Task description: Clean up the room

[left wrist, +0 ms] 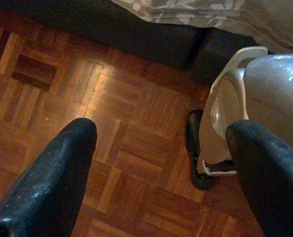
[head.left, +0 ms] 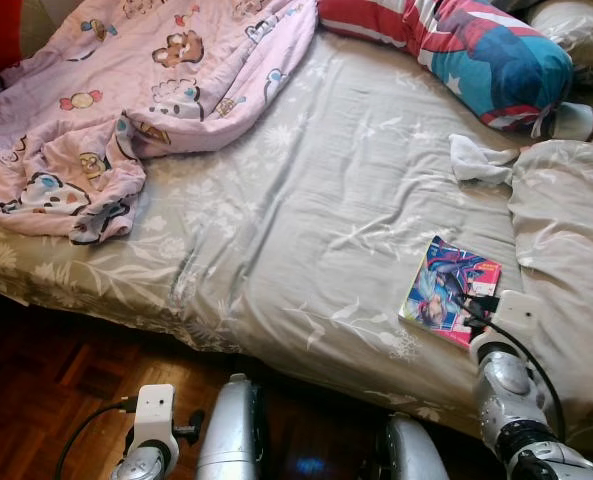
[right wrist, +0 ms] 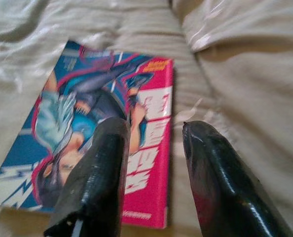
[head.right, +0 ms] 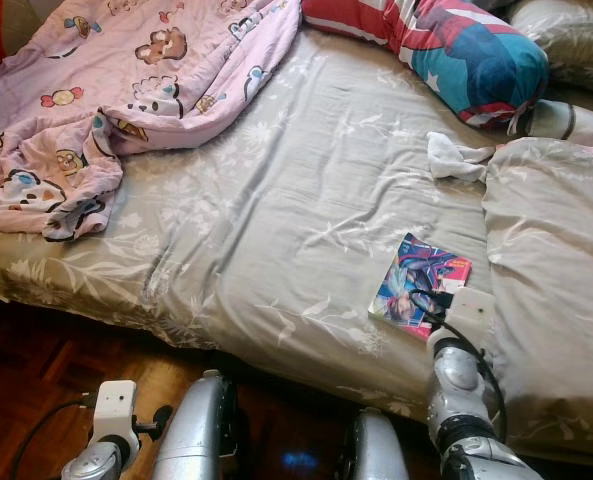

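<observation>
At the far left of the bed, a crumpled pink blanket printed with cartoon bears and sweets (head.left: 126,100) lies bunched, its near edge spilling towards the side of the mattress. The bed itself wears a grey-beige sheet with a pale leaf pattern (head.left: 296,220), wrinkled across the middle. Below it, at the near left, is a dark reddish parquet floor (left wrist: 87,123). The left gripper (left wrist: 156,163) hangs low over that floor beside the robot's silver leg, its two black fingers (left wrist: 57,177) spread wide apart with nothing between them.

Further right, at the far edge, a long bolster pillow in red, white and blue with stars (head.left: 466,50) lies across the head of the bed. Near it, a small crumpled white cloth (head.left: 479,160) rests on the sheet, touching the edge of a heaped grey-beige duvet (head.left: 566,240) that covers the right side.

A thin comic book with a bright blue and pink cover (head.left: 448,290) lies flat on the sheet, just left of the duvet. The right gripper (right wrist: 151,148) is over the book's near right corner, its fingers slightly apart, one finger above the cover and the other above the sheet beside it; whether they touch the book cannot be told.
</observation>
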You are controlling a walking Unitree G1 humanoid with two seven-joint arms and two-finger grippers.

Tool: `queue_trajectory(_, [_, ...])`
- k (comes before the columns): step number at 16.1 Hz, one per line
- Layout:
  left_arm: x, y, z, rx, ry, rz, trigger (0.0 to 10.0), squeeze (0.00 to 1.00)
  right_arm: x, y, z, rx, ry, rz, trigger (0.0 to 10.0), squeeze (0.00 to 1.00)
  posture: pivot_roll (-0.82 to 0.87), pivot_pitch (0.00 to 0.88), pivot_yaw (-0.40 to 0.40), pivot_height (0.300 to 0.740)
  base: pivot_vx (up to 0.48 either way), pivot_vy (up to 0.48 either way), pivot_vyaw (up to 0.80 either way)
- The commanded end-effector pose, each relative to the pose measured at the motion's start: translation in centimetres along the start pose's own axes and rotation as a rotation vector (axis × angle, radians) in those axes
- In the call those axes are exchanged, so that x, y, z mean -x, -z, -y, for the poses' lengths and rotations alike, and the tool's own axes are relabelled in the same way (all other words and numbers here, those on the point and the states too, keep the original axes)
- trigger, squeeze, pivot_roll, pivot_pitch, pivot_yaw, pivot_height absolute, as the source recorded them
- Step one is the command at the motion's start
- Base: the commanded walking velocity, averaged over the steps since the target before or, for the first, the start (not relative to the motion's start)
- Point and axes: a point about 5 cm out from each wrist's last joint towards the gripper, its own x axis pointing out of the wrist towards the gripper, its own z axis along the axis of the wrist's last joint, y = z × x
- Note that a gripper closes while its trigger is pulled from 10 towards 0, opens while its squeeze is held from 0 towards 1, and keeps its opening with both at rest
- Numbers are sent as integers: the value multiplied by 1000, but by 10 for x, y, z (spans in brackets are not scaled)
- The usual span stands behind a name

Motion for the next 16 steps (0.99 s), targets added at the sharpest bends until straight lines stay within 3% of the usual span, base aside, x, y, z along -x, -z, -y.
queue_trajectory(1, [5, 12, -8, -1, -21, -34, 10000, 0, 2, 3, 7, 4, 24, -1, 10000, 957, 170, 259, 37, 623, 0, 0, 0])
queue_trajectory(2, [5, 12, -8, -1, -21, -33, 10000, 0, 2, 3, 6, 3, 24, 6, 10000, 267, 171, 258, 36, 623, 0, 0, 0])
queue_trajectory(3, [5, 11, -7, -1, -19, -29, 10000, 0, 2, 1, 5, 0, 14, 20, 10000, 0, 169, 256, 36, 623, 0, 0, 0])
queue_trajectory(5, [4, 10, -6, -1, -18, -29, 10000, 0, 5, 7, -6, 3, -60, 3, 10000, 0, 162, 252, 33, 623, 0, 0, 0])
queue_trajectory(8, [4, 10, -2, 3, -12, -35, 10000, 0, 18, 35, -20, 21, -171, -93, 10000, 0, 156, 245, 25, 623, 0, 0, 0])
queue_trajectory(13, [3, 11, 5, 13, 2, -44, 10000, 0, 54, 99, -10, 41, -180, -364, 10000, 0, 149, 233, 6, 648, 0, 0, 0])
queue_trajectory(16, [2, 12, 7, 14, 8, -50, 10000, 0, 71, 123, 0, 70, -177, -486, 10000, 0, 153, 230, 0, 678, 0, 0, 0])
